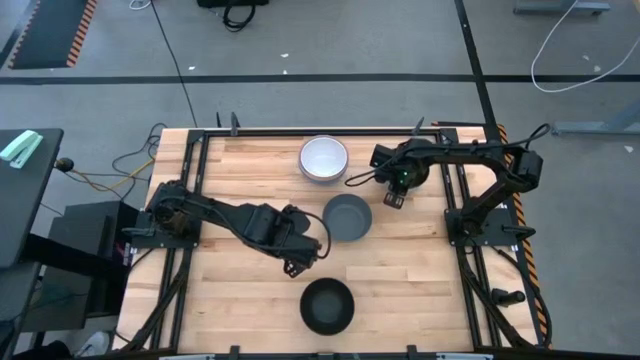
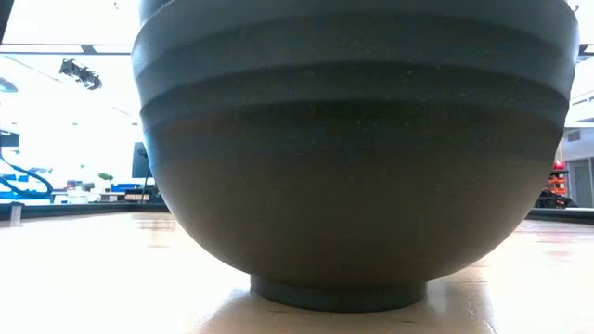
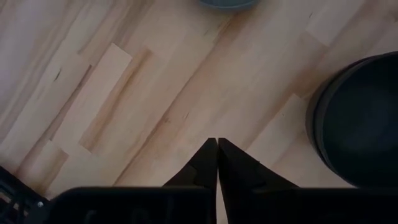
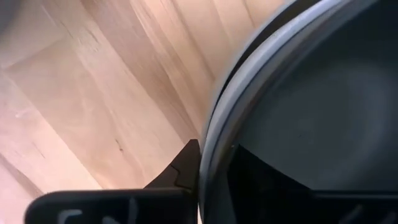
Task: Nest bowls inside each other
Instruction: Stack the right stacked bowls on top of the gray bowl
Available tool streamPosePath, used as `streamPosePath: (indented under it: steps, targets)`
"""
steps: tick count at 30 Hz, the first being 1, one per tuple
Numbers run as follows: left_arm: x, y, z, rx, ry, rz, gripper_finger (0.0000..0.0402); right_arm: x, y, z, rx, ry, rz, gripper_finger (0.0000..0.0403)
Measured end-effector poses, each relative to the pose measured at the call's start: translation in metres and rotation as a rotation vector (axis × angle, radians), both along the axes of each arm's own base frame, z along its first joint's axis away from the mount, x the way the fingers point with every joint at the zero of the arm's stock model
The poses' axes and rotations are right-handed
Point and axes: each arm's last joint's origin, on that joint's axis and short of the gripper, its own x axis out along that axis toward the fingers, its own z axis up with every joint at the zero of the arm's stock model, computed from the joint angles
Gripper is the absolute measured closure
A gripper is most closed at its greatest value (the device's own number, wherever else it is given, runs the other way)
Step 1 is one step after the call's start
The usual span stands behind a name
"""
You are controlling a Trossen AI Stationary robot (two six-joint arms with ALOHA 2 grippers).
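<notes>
Four bowls or stacks stand on their bases on the wooden table. A white bowl (image 1: 324,158) is near the far edge, a grey bowl (image 1: 347,217) at the middle, a black bowl (image 1: 327,305) near the near edge, and another bowl half hidden under my right arm. The black bowl fills the low view (image 2: 353,148), where several stacked rims show. My right gripper (image 1: 393,198) is at the half-hidden bowl's left side, closing on its rim. My left gripper (image 1: 300,262) hangs shut over bare wood left of the grey and black bowls, touching nothing. In its wrist view (image 3: 217,146) the black bowl (image 3: 360,118) lies to one side. My right gripper (image 4: 214,155) has the half-hidden bowl's rim (image 4: 214,127) on its right-hand side. One finger (image 4: 186,168) is outside the wall and the other (image 4: 261,180) inside the hollow, and the rim fills the gap between them. It comes from above, pointing down. The bowl looks level on the table.
Black rails (image 1: 195,190) run along the table's left and right sides by the arm bases. Bare wood (image 1: 230,290) spreads at the near left and near right (image 1: 420,280). The other bowls of the set do not show singly.
</notes>
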Motion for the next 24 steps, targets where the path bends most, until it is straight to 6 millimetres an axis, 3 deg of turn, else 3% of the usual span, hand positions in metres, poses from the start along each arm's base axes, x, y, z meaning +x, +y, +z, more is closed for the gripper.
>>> streamPosePath:
  steps: [9,24]
  targets:
    - [-0.001,-0.004,0.0,0.003,-0.007,0.01,0.0377,0.017,0.026,0.022,-0.026,0.032,0.107,0.0374]
    - [-0.015,-0.037,0.0,-0.006,-0.043,0.035,0.0382,0.051,0.067,0.1,-0.073,-0.115,0.218,0.0374]
